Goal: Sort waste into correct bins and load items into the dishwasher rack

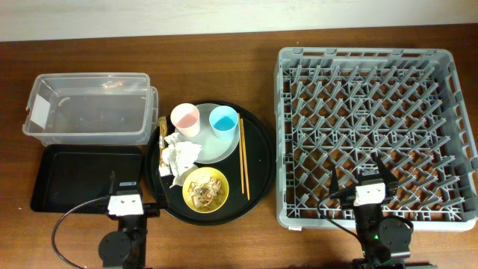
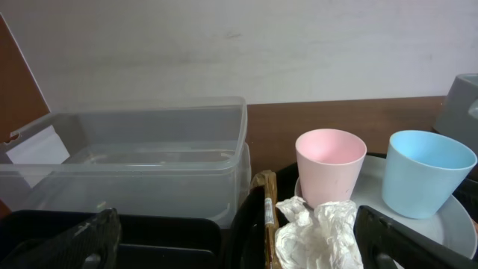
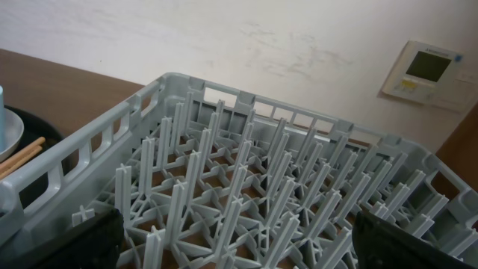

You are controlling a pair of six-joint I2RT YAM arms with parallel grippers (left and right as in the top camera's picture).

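Note:
On the round black tray (image 1: 258, 161) stand a pink cup (image 1: 184, 119) and a light-blue cup (image 1: 223, 120) on a pale plate (image 1: 218, 147). Crumpled white tissue (image 1: 179, 155), a candy wrapper (image 1: 162, 128), a yellow bowl (image 1: 205, 189) with food scraps and wooden chopsticks (image 1: 243, 157) are there too. The clear tub (image 1: 88, 108) and shallow black tray (image 1: 78, 177) lie at left. The grey rack (image 1: 377, 134) is at right. My left gripper (image 1: 125, 196) is open and empty over the black tray's near edge. My right gripper (image 1: 361, 179) is open and empty over the rack's near edge. The left wrist view shows the tissue (image 2: 317, 235), pink cup (image 2: 330, 163) and blue cup (image 2: 427, 172).
The brown wooden table (image 1: 224, 45) runs back to a pale wall. The right wrist view shows the rack's upright pegs (image 3: 246, 187) below the fingers and a wall panel (image 3: 426, 67) behind.

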